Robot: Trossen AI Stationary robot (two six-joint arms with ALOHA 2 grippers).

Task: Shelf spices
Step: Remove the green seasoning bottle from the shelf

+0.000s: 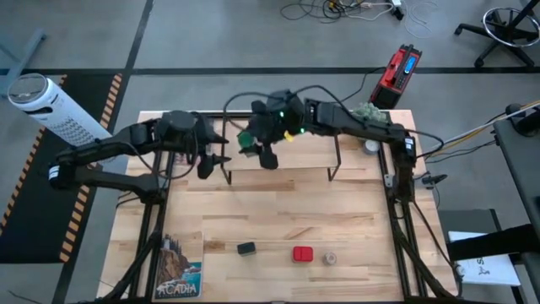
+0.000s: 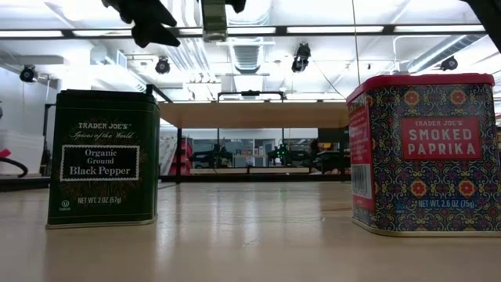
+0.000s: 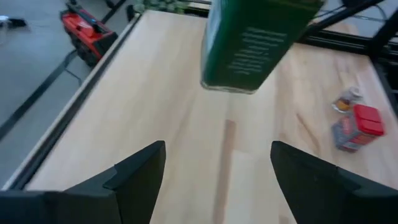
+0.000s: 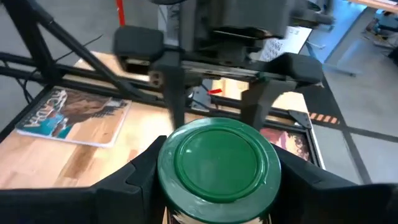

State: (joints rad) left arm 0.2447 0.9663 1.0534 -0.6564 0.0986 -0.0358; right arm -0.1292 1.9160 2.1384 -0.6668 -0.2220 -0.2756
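Observation:
The green-capped jar [image 1: 245, 139] is shut in my right gripper [image 1: 255, 145], up above the left end of the shelf [image 1: 295, 156], a light board on thin black legs [image 2: 254, 115]. My left gripper [image 1: 213, 160] is open just left of the jar and faces it; in its wrist view the jar [image 3: 255, 43] is beyond the fingers [image 3: 140, 171]. The dark tin [image 1: 245, 248], the red tin [image 1: 303, 253] and the tan round jar [image 1: 330, 257] stand on the table near its near edge. My right gripper [image 4: 217, 171] pinches the green-capped jar between its two fingers [image 4: 140, 168], which lie on the jar's sides just under the green cap [image 4: 217, 158]. They come more from the side than from above, slanting down. The jar hangs upright and lifted clear, its base [image 3: 230, 87] above the wood.
The black pepper tin [image 2: 102, 157] and the paprika tin [image 2: 427, 153] loom close in the low view. A book [image 1: 179, 266] lies at the near left corner. The potted plant [image 1: 367, 112] and a small round object [image 1: 371, 146] sit at the far right.

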